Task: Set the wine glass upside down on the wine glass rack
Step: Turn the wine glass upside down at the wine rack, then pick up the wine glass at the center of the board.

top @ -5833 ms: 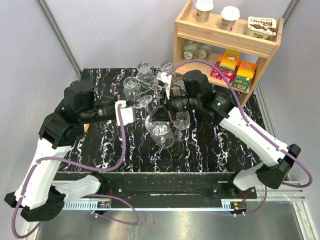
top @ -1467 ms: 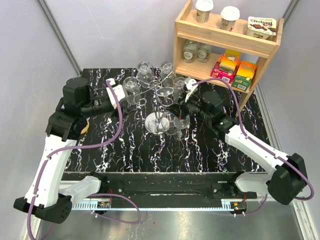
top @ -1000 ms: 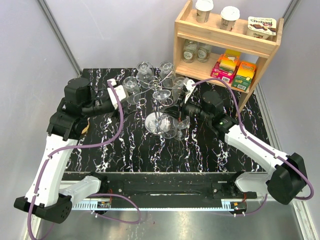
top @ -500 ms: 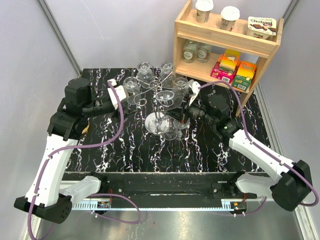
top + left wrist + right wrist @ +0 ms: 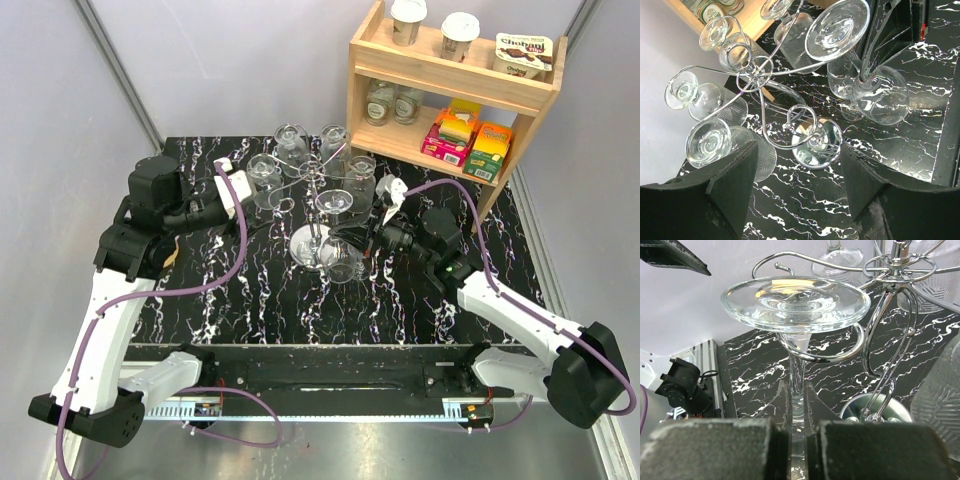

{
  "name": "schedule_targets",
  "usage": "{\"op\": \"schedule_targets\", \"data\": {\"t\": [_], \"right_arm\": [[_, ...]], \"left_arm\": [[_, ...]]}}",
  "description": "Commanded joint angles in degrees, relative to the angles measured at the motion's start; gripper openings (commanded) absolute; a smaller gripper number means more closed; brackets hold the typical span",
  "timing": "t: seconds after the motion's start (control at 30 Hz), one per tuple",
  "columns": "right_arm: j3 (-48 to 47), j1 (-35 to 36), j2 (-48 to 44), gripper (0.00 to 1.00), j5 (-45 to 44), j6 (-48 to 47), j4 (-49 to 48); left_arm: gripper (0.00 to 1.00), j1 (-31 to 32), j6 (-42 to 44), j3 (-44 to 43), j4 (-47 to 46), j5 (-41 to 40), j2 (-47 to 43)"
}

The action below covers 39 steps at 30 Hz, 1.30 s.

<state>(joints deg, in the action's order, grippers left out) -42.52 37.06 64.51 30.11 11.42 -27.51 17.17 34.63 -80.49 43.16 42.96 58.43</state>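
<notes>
The wine glass rack [image 5: 312, 214] is a shiny wire stand in the middle of the table, also in the left wrist view as rack [image 5: 760, 75]. The wine glass [image 5: 336, 204] hangs upside down at its near right side. Its stem [image 5: 797, 371] passes through a curled arm and its round foot [image 5: 795, 301] sits just above the wire. My right gripper [image 5: 798, 405] is shut on the stem below the curl. The bowl [image 5: 876, 100] hangs low beside the rack's disc base [image 5: 816, 143]. My left gripper [image 5: 797, 200] stands open to the rack's left, holding nothing.
Several other glasses [image 5: 264, 172] hang upside down from the rack's far arms. A wooden shelf unit [image 5: 452, 92] with cups, jars and boxes stands at the back right. The black marble table [image 5: 230, 290] lies under everything.
My right arm has drawn back to the right and the held glass has shifted slightly nearer and lower at the rack's arm. The left arm has moved slightly lower and its gripper has opened.
</notes>
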Motion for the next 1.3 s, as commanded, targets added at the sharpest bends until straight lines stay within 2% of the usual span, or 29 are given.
{"op": "schedule_targets", "data": {"t": [0.0, 0.1, 0.2, 0.3, 0.37, 0.5, 0.53, 0.6, 0.97, 1.17, 1.27], "right_arm": [[-0.45, -0.14, 0.00, 0.00, -1.98, -1.48, -4.14], [-1.68, -0.06, 0.53, 0.08, -2.42, -2.71, -2.29], [-2.91, -0.06, 0.97, 0.20, -2.86, -3.59, -0.89], [-4.50, -0.06, 1.67, 0.23, -2.77, -4.56, 1.49], [-5.11, -0.06, 1.93, 0.32, -2.77, -4.91, 2.45], [-6.08, -0.06, 1.85, 0.36, -2.42, -5.71, 4.73], [-6.60, -0.06, 1.93, 0.43, -2.07, -6.14, 5.61], [-7.83, -0.06, 1.67, 0.48, -1.98, -7.11, 8.59], [-17.33, -0.14, -3.07, 0.51, -0.75, -20.47, 40.58], [-16.72, -0.06, -9.04, 0.55, -8.90, -25.48, 51.31], [-16.01, -0.14, -11.59, 0.50, -15.49, -26.62, 54.48]], "left_arm": [[0.70, -0.47, 0.52, -0.02, -2.29, 1.51, -1.31], [0.70, -0.38, 0.61, 0.16, -2.29, 1.69, -1.22], [0.70, -0.47, 0.61, -0.11, -2.29, 1.86, -1.13], [0.70, -0.47, -0.09, -0.98, -2.29, 2.22, -0.87], [0.70, -0.29, -1.14, -2.03, -2.29, 2.65, -0.52], [0.71, -0.38, -3.25, -4.32, -2.29, 4.23, 0.10], [0.71, -0.29, -3.69, -4.85, -2.29, 4.59, 0.27], [0.71, -0.38, -5.09, -5.99, -2.73, 4.68, 0.63], [0.75, -0.38, -8.44, -9.16, -3.25, 3.54, 1.50], [0.75, -0.47, -8.79, -10.04, -2.82, 3.45, 1.68], [0.75, -0.47, -9.14, -10.21, -2.81, 2.92, 1.51]]}}
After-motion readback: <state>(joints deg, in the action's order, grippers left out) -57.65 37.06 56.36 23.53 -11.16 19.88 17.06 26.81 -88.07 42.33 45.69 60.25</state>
